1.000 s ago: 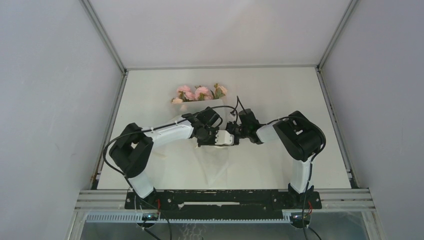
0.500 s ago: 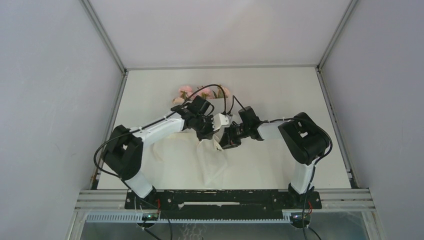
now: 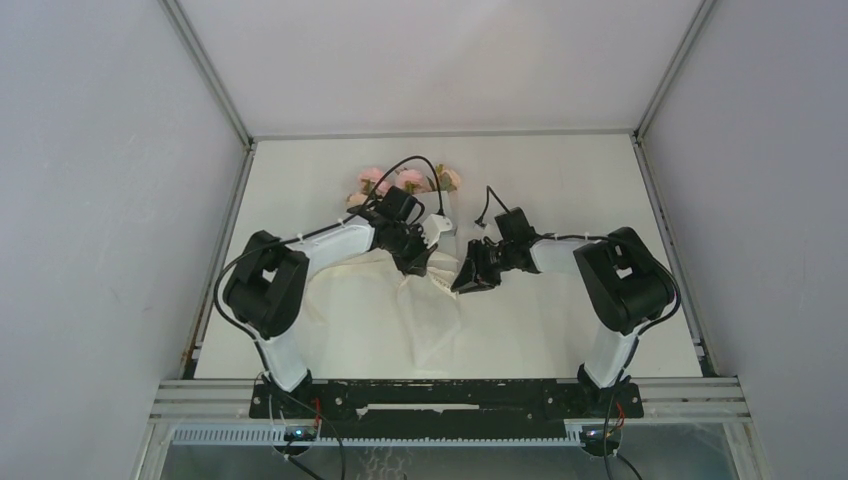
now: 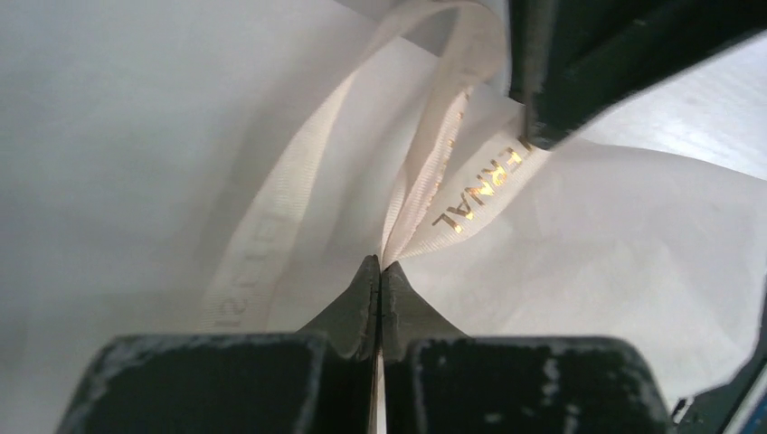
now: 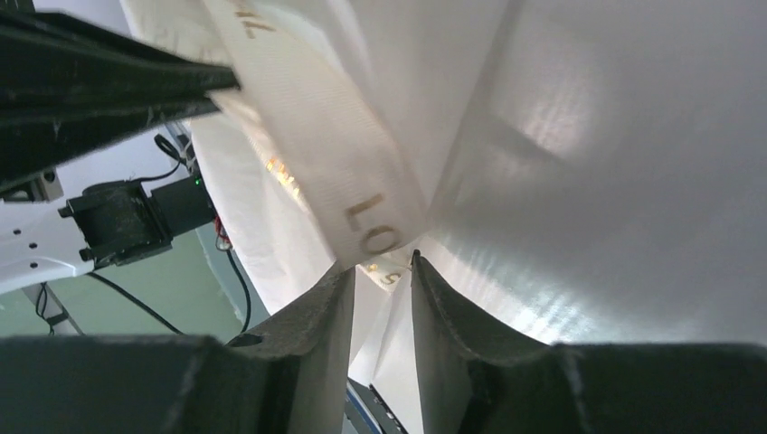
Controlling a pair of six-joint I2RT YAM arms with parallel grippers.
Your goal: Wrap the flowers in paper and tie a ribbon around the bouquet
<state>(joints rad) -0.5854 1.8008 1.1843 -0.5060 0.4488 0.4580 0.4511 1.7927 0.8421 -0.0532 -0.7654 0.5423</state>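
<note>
Pale-pink flowers (image 3: 400,182) poke out of the paper (image 3: 350,310) at the back of the table. In the left wrist view my left gripper (image 4: 381,268) is shut on the cream ribbon (image 4: 452,117), which fans upward over the paper (image 4: 108,136). From above, the left gripper (image 3: 422,262) sits just below the flowers, and my right gripper (image 3: 463,284) is beside it on the right. The right gripper (image 5: 380,264) stands open. A gold-lettered ribbon (image 5: 335,154) band crosses just ahead of its tips, unpinched, running to the left gripper's fingers (image 5: 108,81).
The paper spreads wide toward the near edge of the table (image 3: 560,180). Black cables (image 3: 425,165) loop over the flowers. Grey walls enclose the table on three sides.
The right gripper has opened, let the ribbon go and drawn back to the right. The left gripper, still shut on the ribbon, has moved away from me toward the flowers.
</note>
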